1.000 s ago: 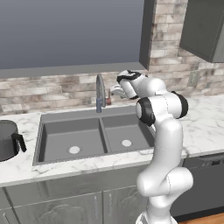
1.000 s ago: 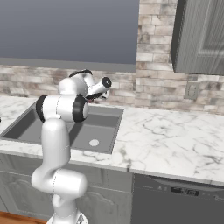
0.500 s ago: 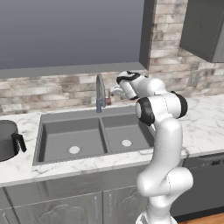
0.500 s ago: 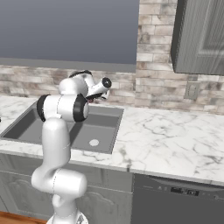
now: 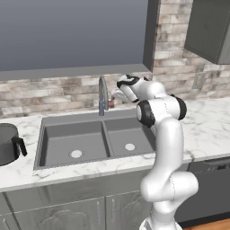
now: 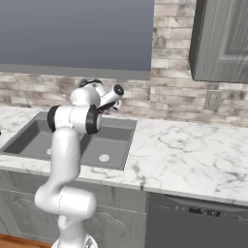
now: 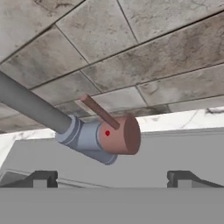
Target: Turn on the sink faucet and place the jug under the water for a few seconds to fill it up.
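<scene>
My fingers [image 7: 40,178] stand spread wide and empty, their two dark tips low in the hand view, one to each side of the reddish-brown lever [image 7: 118,131] at the base of the sink faucet [image 5: 103,95]. The lever sits just ahead of my gripper [image 7: 111,179], near it but not yet touched, its thin stick pointing up and away toward the brick wall [image 7: 131,52]. From the left base view my gripper [image 5: 115,95] hangs just beside the faucet, on its right, above the back rim of the sink [image 5: 72,121].

Beyond the lever the gray spout runs off, and no water comes from it; both basins look dry. So I judge the step in hand to be the first one: turning the faucet on. The next move calls for closing the last gap and pushing or nudging that stick sideways with one fingertip, keeping contact on so thin a handle.

The jug [image 5: 8,144] waits on the counter [image 5: 202,121] well to the left of the sink, upright and still to be fetched.
</scene>
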Tool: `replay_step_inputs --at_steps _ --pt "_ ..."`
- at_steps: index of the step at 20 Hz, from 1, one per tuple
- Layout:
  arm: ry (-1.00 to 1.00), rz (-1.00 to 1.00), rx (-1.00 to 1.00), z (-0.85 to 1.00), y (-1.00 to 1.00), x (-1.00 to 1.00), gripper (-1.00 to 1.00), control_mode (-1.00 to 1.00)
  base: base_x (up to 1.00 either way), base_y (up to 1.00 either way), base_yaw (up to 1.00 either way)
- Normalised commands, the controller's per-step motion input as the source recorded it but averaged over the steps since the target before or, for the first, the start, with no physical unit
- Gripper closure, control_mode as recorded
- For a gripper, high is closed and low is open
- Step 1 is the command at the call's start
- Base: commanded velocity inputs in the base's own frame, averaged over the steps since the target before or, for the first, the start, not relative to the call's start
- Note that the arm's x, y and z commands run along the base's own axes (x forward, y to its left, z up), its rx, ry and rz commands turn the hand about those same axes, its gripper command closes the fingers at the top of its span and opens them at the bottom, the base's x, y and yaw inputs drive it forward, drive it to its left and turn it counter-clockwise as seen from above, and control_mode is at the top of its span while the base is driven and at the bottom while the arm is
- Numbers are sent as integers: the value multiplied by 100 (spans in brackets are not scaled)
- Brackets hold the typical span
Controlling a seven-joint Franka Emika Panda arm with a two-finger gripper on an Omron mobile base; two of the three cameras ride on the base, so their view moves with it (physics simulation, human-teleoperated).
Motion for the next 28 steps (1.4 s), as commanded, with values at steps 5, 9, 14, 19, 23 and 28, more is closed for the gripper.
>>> replay_step_inputs --at_steps 5,9,14,19,23,28 --pt "1 0 0 -4 0 25 -100 -100 0 0 0" --pt "0 0 0 -4 0 17 -100 -100 0 0 0" --pt "0 0 0 -25 0 10 -100 -100 0 0 0" --pt "0 0 -1 -32 0 5 -100 -100 0 0 0" --pt "0 0 0 -4 0 14 -100 -100 0 0 0" --pt "0 -1 0 0 2 18 -100 -100 0 0 0"
